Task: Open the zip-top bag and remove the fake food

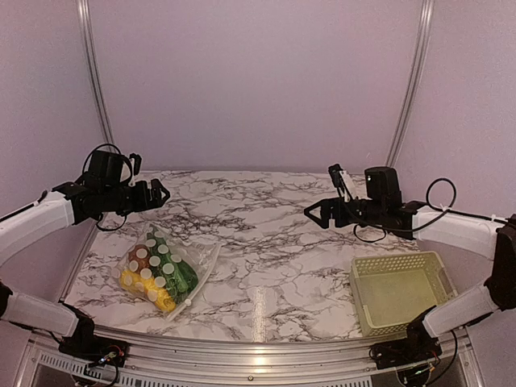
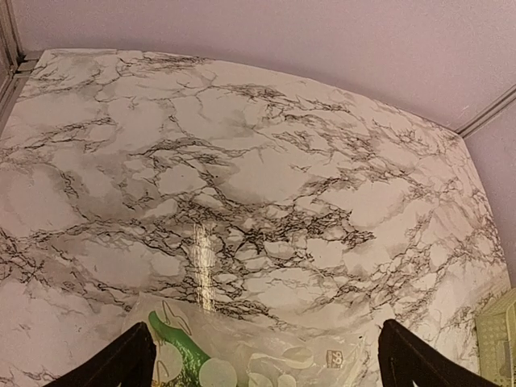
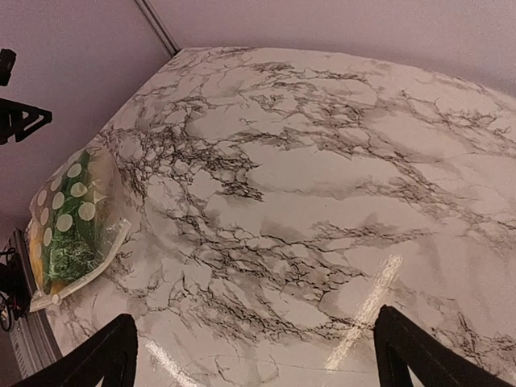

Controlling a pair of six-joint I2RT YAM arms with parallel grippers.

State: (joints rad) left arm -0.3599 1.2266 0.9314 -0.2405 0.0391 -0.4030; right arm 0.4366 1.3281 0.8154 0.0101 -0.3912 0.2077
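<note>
— What is seen of the surface and the room?
— A marble-patterned table (image 1: 274, 218) is seen, closed in by plain lilac walls (image 1: 258, 81). A basket (image 1: 399, 302) is set well to the right of the bag.
— And where is the bag found?
— The bag (image 1: 201, 260) is laid flat on the table, with the food (image 1: 177, 278) held inside it. The left gripper (image 1: 164, 193) is raised just beyond the bag's far end, fingers spread, nothing gripped. The right gripper (image 1: 314, 211) is held well apart to the bag's right, fingers likewise spread.

Glossy marble-look table (image 1: 274, 242); clear plastic zip-top bag (image 1: 165, 270).
</note>
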